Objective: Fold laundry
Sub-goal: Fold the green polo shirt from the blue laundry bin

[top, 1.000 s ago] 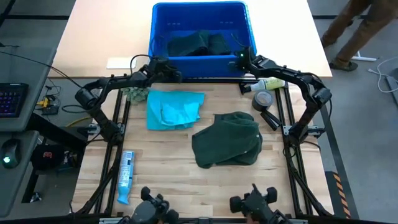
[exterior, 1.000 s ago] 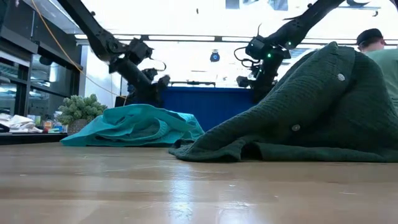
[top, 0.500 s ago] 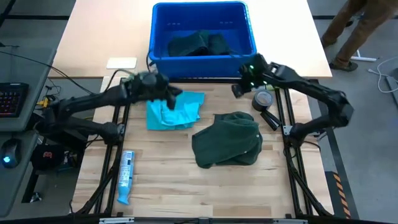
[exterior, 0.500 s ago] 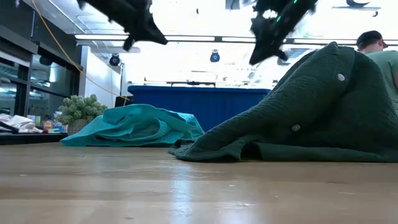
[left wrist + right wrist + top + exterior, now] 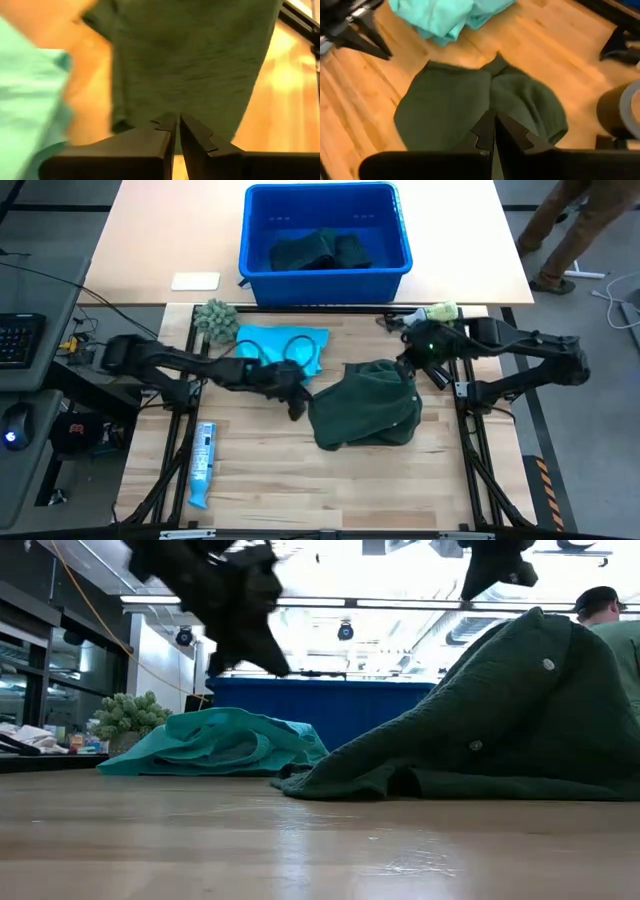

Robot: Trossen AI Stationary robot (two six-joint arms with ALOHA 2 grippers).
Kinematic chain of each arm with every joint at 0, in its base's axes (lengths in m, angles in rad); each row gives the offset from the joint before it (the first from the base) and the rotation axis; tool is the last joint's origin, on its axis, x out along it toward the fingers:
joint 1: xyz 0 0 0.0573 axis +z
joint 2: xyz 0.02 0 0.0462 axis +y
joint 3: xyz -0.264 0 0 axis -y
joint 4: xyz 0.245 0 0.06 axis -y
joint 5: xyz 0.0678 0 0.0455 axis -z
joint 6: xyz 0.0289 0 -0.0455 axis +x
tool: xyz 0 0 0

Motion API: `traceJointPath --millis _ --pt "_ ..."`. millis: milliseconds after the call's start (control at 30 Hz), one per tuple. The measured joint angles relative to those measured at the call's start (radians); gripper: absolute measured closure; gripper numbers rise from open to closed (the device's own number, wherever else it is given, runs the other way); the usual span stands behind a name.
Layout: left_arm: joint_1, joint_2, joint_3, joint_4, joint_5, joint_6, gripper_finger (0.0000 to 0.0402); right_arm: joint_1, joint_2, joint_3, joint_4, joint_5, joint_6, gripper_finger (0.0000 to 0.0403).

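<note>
A crumpled dark green garment [image 5: 365, 405] lies on the wooden table, right of the middle. A turquoise garment [image 5: 280, 352] lies bunched to its far left. More dark green laundry [image 5: 320, 250] sits inside the blue bin. My left gripper [image 5: 175, 120] is shut and hangs above the table at the green garment's left edge [image 5: 297, 405]. My right gripper [image 5: 494, 116] is shut too and hangs higher, over the garment's far right part [image 5: 410, 360]. Neither touches cloth.
The blue bin [image 5: 402, 265] stands at the table's far edge. A grey-green potted plant sits far left, and a pale bottle [image 5: 437, 312] and a tape roll [image 5: 620, 110] far right. A blue-and-white tube [image 5: 203, 460] lies near left. A person [image 5: 570, 225] stands beyond the far right corner.
Both grippers have left the bin's near wall and come toward the table's near edge. The left one has swung over the turquoise garment to the green garment's left edge. The right one has risen above the green garment. The garments have stayed where they were.
</note>
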State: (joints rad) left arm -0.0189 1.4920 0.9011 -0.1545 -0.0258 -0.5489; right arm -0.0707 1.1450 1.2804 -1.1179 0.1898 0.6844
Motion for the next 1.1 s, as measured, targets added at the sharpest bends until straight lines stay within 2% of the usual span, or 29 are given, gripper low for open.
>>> traceJointPath --millis 67,233,400,500,633,700,1100 --pt "0.022 0.066 0.062 0.000 0.053 0.026 0.0372 0.041 0.000 0.000 -0.008 0.019 0.041 0.0403" --pt "0.102 0.224 0.223 -0.033 0.095 0.044 0.0309 0.118 -0.001 0.000 -0.011 0.040 0.100 0.0403" --pt "0.171 0.395 0.417 -0.222 0.205 0.090 0.0247 0.170 0.000 0.000 -0.013 0.045 0.102 0.0403" --pt "0.184 0.489 0.534 -0.356 0.201 0.152 0.0224 0.192 0.000 0.000 -0.018 0.057 0.103 0.0403" --pt "0.184 0.574 0.641 -0.444 0.099 0.185 0.0212 0.209 0.000 0.000 -0.018 0.071 0.102 0.0403" --pt "0.184 0.606 0.667 -0.455 0.083 0.177 0.0211 0.211 0.000 0.000 -0.018 0.072 0.102 0.0403" --pt "0.147 0.697 0.677 -0.477 0.019 0.159 0.0216 0.211 0.000 0.000 -0.019 0.095 0.103 0.0403"
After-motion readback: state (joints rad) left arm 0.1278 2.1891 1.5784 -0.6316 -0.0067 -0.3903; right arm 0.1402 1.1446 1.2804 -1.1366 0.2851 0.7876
